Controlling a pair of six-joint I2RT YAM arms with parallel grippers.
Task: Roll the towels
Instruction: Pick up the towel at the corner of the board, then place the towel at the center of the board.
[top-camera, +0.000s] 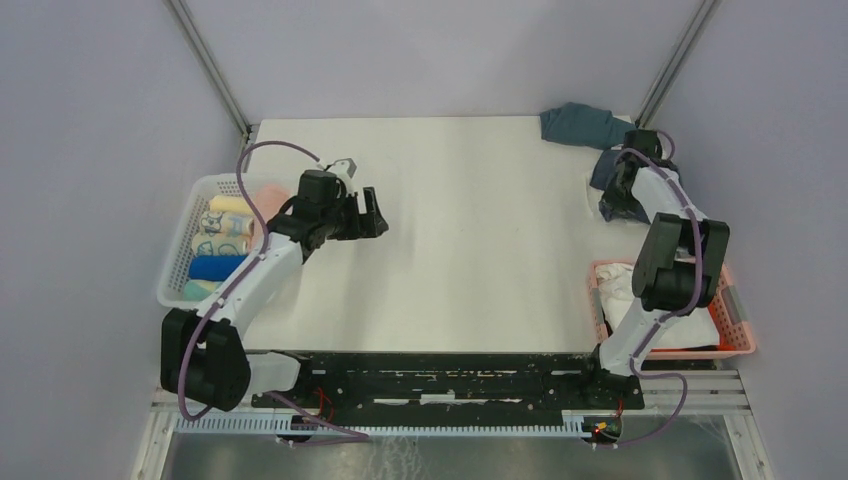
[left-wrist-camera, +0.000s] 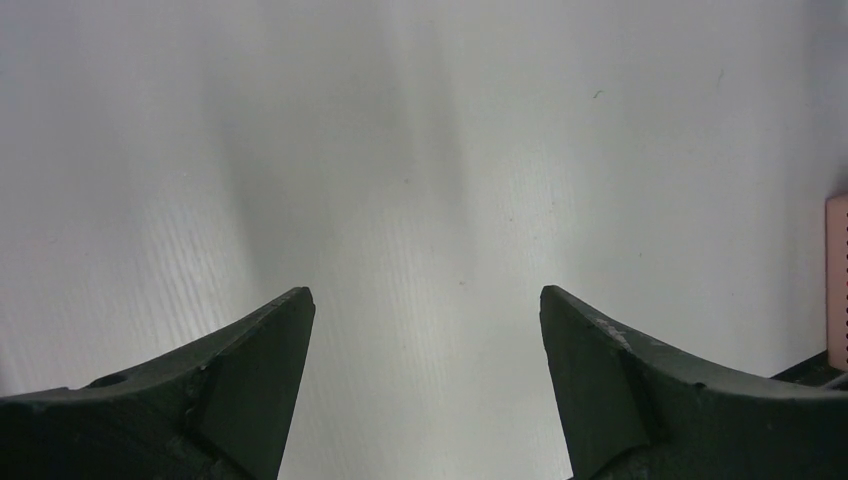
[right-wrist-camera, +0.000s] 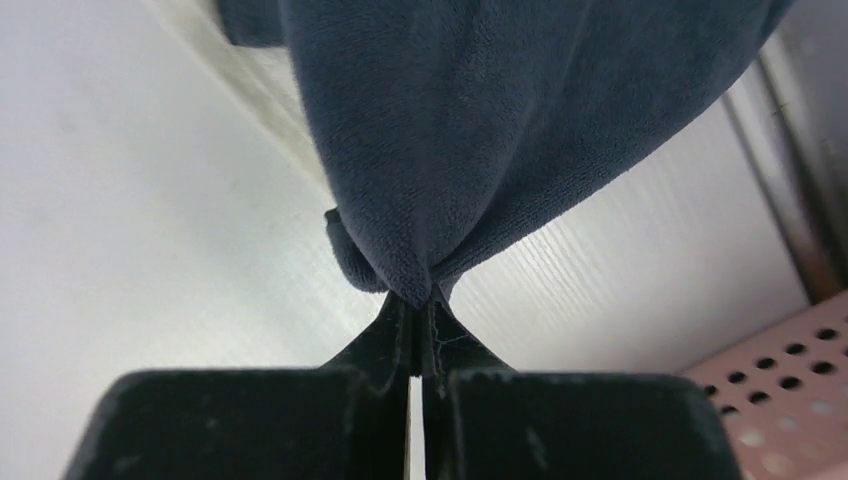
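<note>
A dark navy towel (right-wrist-camera: 480, 120) hangs bunched from my right gripper (right-wrist-camera: 415, 300), whose fingers are shut on a pinched fold of it. From above, that navy towel (top-camera: 606, 172) and the right gripper (top-camera: 622, 192) are at the table's far right edge. A slate blue towel (top-camera: 580, 125) lies crumpled in the far right corner. My left gripper (top-camera: 370, 215) hovers over the left-centre of the white table (top-camera: 470, 230). Its jaws stand wide open, and between the gripper (left-wrist-camera: 425, 295) tips only bare table shows.
A white lattice basket (top-camera: 178, 262) at the left edge holds several rolled towels (top-camera: 225, 240). A pink lattice basket (top-camera: 735, 330) at the near right, also seen as a pink basket (right-wrist-camera: 790, 400) corner, holds white cloth (top-camera: 625, 285). Metal frame posts rise at both far corners.
</note>
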